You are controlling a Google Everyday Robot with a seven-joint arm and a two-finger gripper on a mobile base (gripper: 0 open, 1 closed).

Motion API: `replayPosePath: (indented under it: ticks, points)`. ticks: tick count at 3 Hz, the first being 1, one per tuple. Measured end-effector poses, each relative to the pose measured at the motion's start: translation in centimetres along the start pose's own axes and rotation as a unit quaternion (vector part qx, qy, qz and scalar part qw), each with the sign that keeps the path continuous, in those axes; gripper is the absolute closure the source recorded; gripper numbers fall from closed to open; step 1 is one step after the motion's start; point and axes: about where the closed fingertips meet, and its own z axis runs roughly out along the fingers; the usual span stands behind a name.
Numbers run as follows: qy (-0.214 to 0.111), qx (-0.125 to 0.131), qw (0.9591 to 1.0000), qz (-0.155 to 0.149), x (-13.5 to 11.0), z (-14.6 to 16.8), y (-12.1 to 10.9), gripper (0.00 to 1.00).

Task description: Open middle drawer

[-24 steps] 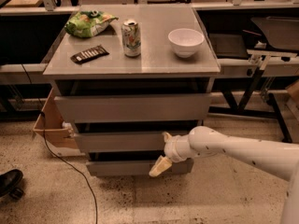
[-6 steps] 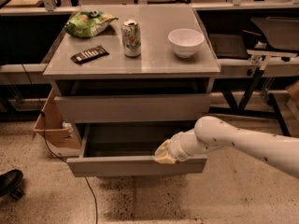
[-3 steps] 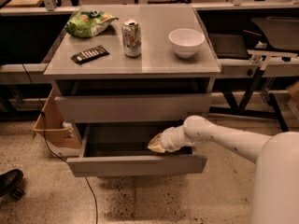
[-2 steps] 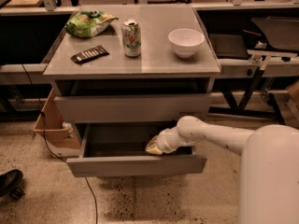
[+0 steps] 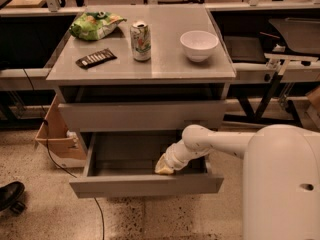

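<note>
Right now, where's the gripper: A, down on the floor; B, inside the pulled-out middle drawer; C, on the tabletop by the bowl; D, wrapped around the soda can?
B: the gripper sits down inside the open middle drawer, just behind its front.

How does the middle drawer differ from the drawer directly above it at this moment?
The middle drawer stands pulled out with its inside showing, whereas the upper drawer is shut and shows only its front. The end effector sits inside the middle drawer, close behind its front wall; it is not at the upper drawer. The middle drawer's front looks shorter than the upper drawer's. Both are wide, grey and handleless, with flat fronts.
</note>
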Motion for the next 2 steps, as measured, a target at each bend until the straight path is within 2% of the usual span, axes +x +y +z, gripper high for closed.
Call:
replayPosePath:
  ticks: [2]
  points:
    - [0.025,-0.075,0.9969,-0.007,0.4,-0.1,5.4,1.00]
